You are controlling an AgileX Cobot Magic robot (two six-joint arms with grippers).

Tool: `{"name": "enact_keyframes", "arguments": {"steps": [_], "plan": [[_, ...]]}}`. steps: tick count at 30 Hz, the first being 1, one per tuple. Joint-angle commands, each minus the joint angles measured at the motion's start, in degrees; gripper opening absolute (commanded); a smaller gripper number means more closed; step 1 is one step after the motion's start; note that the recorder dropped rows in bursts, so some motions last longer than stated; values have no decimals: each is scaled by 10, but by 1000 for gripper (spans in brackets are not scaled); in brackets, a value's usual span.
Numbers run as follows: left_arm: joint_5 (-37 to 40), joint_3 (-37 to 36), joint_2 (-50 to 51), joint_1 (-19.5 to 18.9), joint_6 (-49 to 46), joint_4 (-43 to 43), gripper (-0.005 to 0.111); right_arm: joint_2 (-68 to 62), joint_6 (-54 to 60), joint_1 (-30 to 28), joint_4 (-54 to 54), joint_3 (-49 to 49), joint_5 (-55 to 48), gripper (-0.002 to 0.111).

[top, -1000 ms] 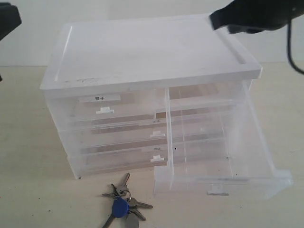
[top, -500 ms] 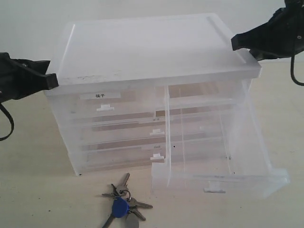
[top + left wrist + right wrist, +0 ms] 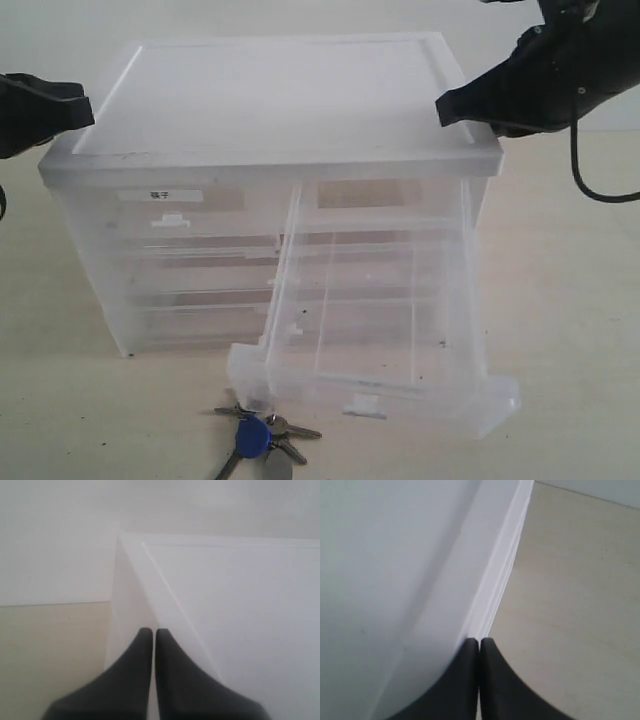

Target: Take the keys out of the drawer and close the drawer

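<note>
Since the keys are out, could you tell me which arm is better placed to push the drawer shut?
Probably the right gripper: the open drawer juts out on its side; the left gripper sits at the far corner.

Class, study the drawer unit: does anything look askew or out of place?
Yes. The drawer hangs far out of the cabinet, sagging and skewed against its front, one front corner beside the keys lying on the table.
</note>
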State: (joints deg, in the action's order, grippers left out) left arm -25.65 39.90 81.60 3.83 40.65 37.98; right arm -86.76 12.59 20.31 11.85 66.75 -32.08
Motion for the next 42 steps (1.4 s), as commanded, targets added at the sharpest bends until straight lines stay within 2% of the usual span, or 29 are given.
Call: {"name": "enact_keyframes", "arguments": {"steps": [1, 7, 11, 14, 18, 24, 26, 28, 32, 33, 34, 37, 42], "plan": [[-74, 8, 0, 19, 14, 50, 5, -2, 7, 40, 60, -1, 6, 0], [-75, 8, 0, 19, 6, 55, 5, -1, 0, 42, 53, -1, 3, 0], [-59, 8, -10, 10, -69, 45, 5, 22, 0, 42, 47, -1, 2, 0], [-48, 8, -42, -12, -50, 30, 5, 50, -13, 42, -10, -1, 7, 0], [-41, -3, -94, -37, -50, 29, 5, 87, -108, 42, -113, -1, 7, 0], [-68, -36, -165, -46, -36, 22, 5, 145, -120, 42, -137, -1, 10, 0], [-100, -46, -181, -46, 4, 76, 5, 160, -110, 43, -124, -1, 13, 0], [-163, -49, -192, -46, 75, 191, 5, 164, -73, 43, -82, -1, 21, 0], [-401, -41, -194, -46, 237, 401, 5, 141, 51, 43, 62, -1, 22, 0], [-443, -44, -195, -46, 249, 442, 5, 129, 75, 43, 92, -1, 18, 0], [-443, -48, -198, -45, 252, 469, 5, 116, 84, 43, 109, -1, 17, 0], [-443, -80, -215, -9, 258, 501, 5, 88, 87, 43, 120, -1, 15, 0], [-443, -178, -251, 97, 176, 483, 5, 84, 94, 43, 120, 1, 14, 0]]}}
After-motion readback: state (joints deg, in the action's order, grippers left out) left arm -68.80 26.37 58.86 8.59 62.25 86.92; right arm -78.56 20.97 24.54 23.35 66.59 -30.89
